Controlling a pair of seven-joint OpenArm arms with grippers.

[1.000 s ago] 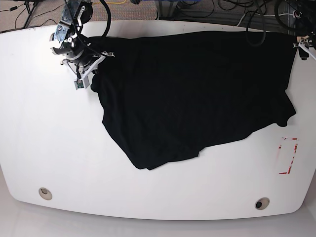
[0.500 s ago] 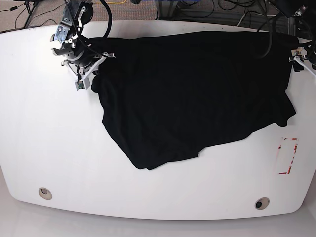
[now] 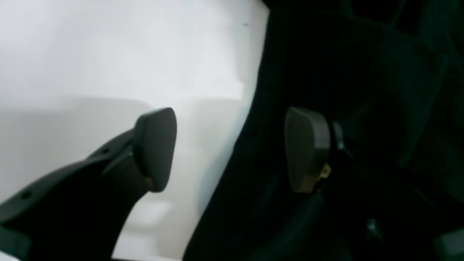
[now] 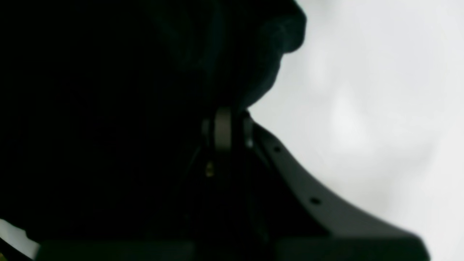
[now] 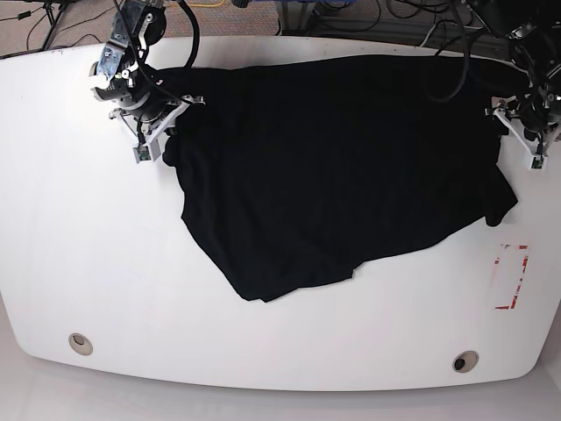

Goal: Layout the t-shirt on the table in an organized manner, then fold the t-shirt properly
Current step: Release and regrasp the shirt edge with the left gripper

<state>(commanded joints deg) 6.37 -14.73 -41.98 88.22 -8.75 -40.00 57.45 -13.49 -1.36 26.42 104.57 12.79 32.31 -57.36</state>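
Observation:
The black t-shirt [image 5: 342,167] lies spread and wrinkled over the far half of the white table [image 5: 88,246], one corner hanging toward the front. At its left end my right gripper [image 5: 163,125] is shut on a fold of the t-shirt [image 4: 145,90]; its fingers [image 4: 222,127] press together with cloth bunched over them. At the shirt's right edge my left gripper [image 5: 508,123] stands open. In the left wrist view my left gripper [image 3: 232,150] straddles the t-shirt's [image 3: 362,90] edge, one finger over bare table [image 3: 108,54], the other over the cloth. No print shows.
A red tape rectangle [image 5: 511,276] marks the table at the front right. Two round grommet holes [image 5: 80,343] [image 5: 465,360] sit near the front edge. Cables [image 5: 421,17] run along the floor beyond the far edge.
My left arm has come down from the far right corner to the shirt's right edge, and that edge now lies a little further left. The right arm has barely moved.

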